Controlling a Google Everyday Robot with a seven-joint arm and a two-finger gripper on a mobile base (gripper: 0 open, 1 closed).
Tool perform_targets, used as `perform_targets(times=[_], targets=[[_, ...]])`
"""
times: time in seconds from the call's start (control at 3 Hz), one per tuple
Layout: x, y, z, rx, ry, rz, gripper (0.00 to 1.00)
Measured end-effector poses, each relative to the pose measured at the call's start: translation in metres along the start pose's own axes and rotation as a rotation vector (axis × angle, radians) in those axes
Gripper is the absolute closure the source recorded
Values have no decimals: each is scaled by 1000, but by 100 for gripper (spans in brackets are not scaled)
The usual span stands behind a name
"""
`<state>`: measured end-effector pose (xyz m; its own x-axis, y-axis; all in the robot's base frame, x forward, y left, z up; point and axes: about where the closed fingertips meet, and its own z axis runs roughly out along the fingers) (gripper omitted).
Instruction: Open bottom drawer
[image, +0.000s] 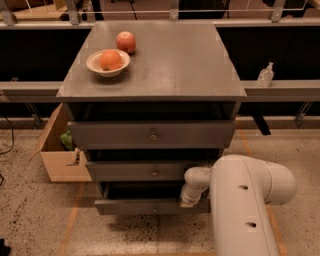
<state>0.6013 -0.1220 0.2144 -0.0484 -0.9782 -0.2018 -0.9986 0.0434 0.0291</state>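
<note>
While the arm (245, 200) reaches beside the cabinet (150, 75), the gripper (189, 199) sits at the bottom drawer (135, 206), right of its knob (154, 210). Gripper state: cannot tell.

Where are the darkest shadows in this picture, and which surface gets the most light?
Camera view: the grey wooden cabinet top is brightest, lit from above; the recesses in its front are almost black; the narrow grey bottom drawer throws a dark shadow on the speckled floor; the white gripper, at that drawer's front right, looks pale.
</note>
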Motion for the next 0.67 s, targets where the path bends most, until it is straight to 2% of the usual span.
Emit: perform_targets(times=[0.33,0.67], targets=[[0,0,0,0,0,0,36],[-9,14,-24,-13,-14,-11,59]])
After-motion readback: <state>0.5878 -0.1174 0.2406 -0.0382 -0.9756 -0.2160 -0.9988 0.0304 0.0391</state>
